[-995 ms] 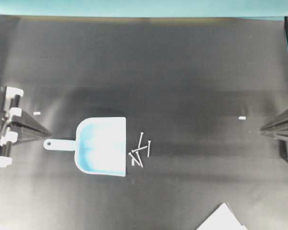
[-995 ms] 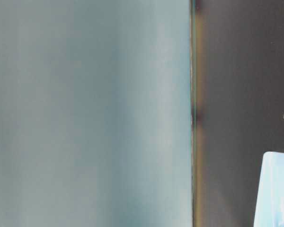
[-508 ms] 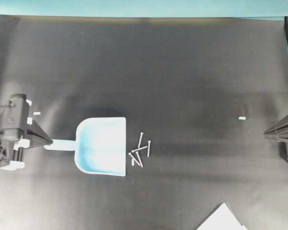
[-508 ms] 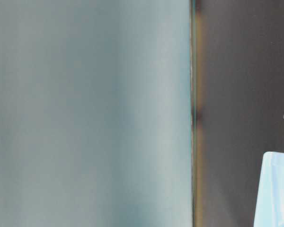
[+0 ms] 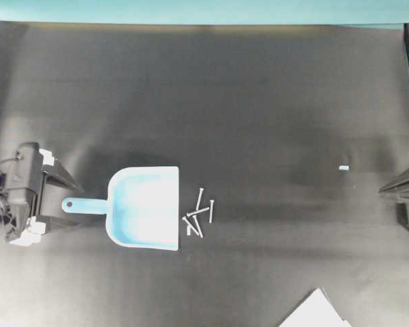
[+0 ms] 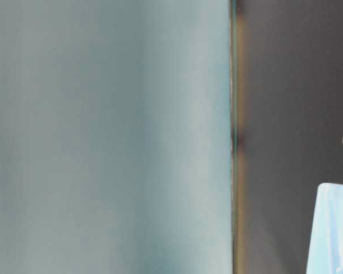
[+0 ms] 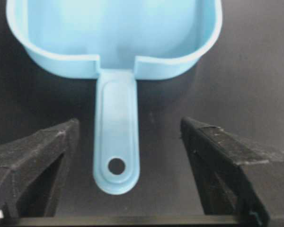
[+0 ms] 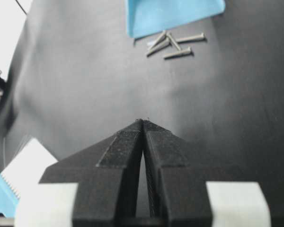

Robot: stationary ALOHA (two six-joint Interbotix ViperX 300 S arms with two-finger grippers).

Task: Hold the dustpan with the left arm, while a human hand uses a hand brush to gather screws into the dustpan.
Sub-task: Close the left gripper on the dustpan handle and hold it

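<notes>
your left gripper (image 7: 125, 142) has come down and spread its fingers (image 7: 42, 151) wide around the dustpan (image 5: 144, 208) handle, ungripped; the screws (image 5: 199, 218) lie unswept on the surface.

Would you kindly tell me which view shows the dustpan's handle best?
The left wrist view: the handle fills it, hole visible. The overhead view shows it small; the table-level and right wrist views show only part of the dustpan.
</notes>
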